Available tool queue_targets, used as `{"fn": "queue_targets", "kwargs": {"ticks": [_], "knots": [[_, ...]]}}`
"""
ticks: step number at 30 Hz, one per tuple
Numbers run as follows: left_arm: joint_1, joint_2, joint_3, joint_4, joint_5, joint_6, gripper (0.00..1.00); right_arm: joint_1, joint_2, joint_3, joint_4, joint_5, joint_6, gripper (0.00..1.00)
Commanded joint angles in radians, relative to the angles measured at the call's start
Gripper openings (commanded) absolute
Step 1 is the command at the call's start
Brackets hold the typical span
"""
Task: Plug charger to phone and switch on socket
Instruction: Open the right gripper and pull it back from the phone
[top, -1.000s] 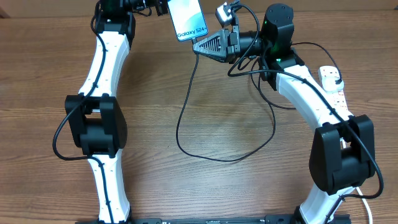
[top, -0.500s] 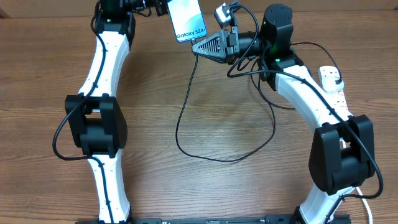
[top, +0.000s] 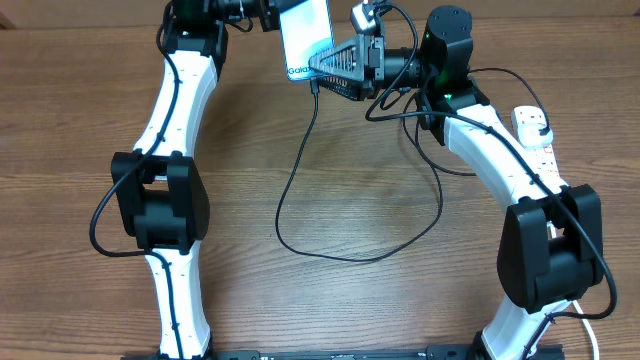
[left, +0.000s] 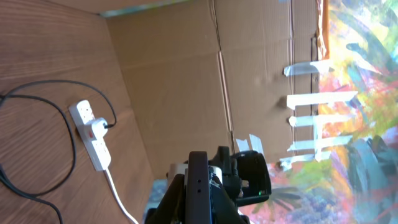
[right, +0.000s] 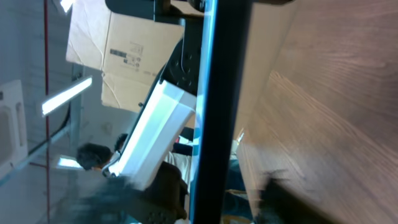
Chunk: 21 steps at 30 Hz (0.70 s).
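Rightward swings the phone (top: 305, 35) since a second ago, and its lower edge now sits inside the right gripper (top: 335, 72), whose jaws look parted. Nearest, the charger (top: 279, 218) loops slack over the table (top: 80, 150) and climbs to that edge; whether its tip is seated cannot be told. Farther back, the left gripper (top: 265, 12) pinches the phone aloft. Plugging in looks nearly done; next comes the switch on the socket (left: 92, 135). Only the left wrist view shows that strip whole, while the right wrist view mostly shows the table top and the room beyond.
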<state>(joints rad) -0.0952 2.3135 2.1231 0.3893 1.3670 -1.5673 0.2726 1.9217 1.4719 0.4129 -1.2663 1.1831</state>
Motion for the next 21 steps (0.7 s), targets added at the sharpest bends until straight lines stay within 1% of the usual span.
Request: {"fn": "queue_targets", "kwargs": {"ticks": [1, 3, 6, 12, 18, 21], "knots": [[0.002, 0.001, 0.022, 0.008, 0.021, 0.012, 0.04, -0.005, -0.031, 0.023, 0.006, 0.015, -0.005, 0.93], [0.003, 0.001, 0.022, 0.008, 0.023, 0.012, 0.04, -0.006, -0.031, 0.023, 0.009, 0.011, -0.005, 1.00], [0.005, 0.001, 0.022, 0.008, 0.033, 0.012, 0.04, -0.019, -0.031, 0.023, 0.028, 0.000, -0.005, 1.00], [0.005, 0.001, 0.022, 0.008, 0.047, 0.012, 0.04, -0.079, -0.031, 0.023, 0.010, 0.002, -0.005, 1.00], [0.005, 0.001, 0.022, 0.008, 0.046, 0.012, 0.04, -0.172, -0.031, 0.023, -0.091, 0.001, -0.033, 1.00], [0.005, 0.001, 0.022, 0.008, 0.045, 0.012, 0.04, -0.217, -0.031, 0.023, -0.218, 0.002, -0.097, 1.00]]}}
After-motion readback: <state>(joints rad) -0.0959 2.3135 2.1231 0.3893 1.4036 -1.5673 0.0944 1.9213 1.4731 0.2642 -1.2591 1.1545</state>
